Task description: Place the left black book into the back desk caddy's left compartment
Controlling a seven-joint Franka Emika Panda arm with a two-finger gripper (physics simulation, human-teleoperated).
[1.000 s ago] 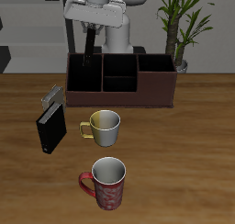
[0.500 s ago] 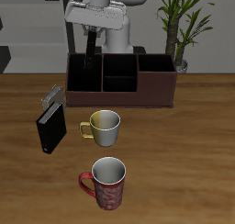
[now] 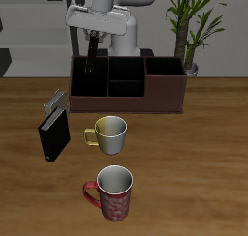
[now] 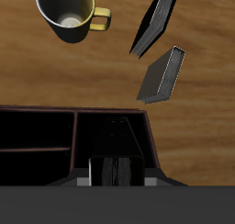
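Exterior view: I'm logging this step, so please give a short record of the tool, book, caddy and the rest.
tool: shut on the black book, held upright
position: over the left compartment of the back desk caddy
released: not yet
on table: dark book, grey book, yellow mug, red mug

Wooden table with warm brown grain, leafy potted plant behind, pale wall, soft even light
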